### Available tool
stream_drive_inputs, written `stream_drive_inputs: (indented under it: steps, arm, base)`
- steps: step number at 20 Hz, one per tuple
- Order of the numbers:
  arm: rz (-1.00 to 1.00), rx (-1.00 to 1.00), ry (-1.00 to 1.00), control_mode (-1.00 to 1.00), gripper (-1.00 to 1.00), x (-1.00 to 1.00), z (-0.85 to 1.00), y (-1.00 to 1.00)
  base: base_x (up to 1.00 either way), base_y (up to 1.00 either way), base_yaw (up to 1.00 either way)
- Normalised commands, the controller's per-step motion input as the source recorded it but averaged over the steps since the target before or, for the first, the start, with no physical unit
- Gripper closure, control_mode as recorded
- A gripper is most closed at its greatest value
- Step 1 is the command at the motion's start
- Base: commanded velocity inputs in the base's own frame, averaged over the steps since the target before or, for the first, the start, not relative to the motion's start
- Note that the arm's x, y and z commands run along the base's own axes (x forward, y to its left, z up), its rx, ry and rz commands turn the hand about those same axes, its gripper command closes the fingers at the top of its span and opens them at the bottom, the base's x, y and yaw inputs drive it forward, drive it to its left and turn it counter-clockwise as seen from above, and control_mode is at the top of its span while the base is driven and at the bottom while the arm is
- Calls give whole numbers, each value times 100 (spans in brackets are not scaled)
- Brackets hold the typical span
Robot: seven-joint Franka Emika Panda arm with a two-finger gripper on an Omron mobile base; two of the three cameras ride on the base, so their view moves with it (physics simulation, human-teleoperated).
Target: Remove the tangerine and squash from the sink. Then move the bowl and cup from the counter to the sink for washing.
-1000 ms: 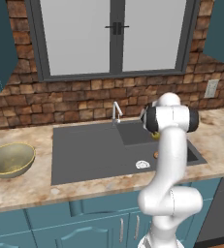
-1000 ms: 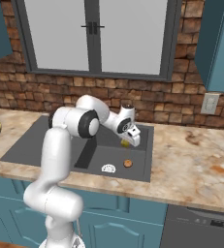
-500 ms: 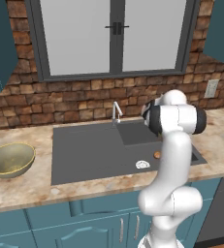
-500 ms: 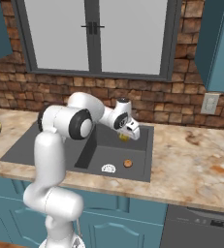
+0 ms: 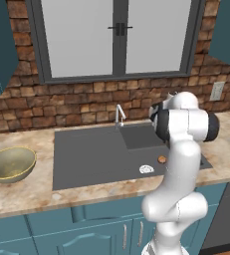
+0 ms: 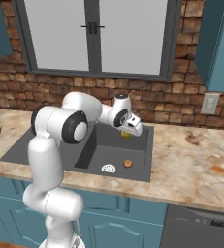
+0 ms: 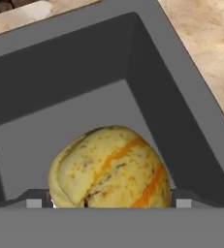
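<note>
Since a second ago the arm has swung slightly; its gripper [image 6: 129, 131] hangs over the sink [image 6: 91, 151], jaws wide apart astride the squash [image 7: 111, 168].

Matt dark grey sink [image 5: 91, 154], speckled stone counter [image 6: 200, 164], mottled matt squash [image 7: 111, 169]

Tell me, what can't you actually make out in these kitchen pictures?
- Gripper: in the left base view the arm's own body hides it.
- Squash: in the hand view its underside is cut off at the bottom, so contact with the finger tips is unclear; in the right base view the hand covers most of it.
- Bowl: cut off by the left edge in the right base view.
- Tangerine: too small for detail.
</note>
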Motion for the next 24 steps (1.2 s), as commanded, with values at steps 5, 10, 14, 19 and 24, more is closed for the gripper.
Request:
stream_drive_inputs:
  steps: [5, 10, 14, 19, 24]
  arm:
    - [2, -6, 0, -100, 100, -21, 30, -14]
    - [1, -4, 0, -100, 100, -21, 34, -13]
    - [0, -4, 0, -100, 100, -23, 28, -16]
    - [0, -3, 0, -100, 100, -22, 22, -19]
    - [0, -1, 0, -100, 100, -17, 15, -22]
  base:
    - [0, 0, 0]
    - [0, 0, 0]
    - [0, 0, 0]
    - [0, 0, 0]
    - [0, 0, 0]
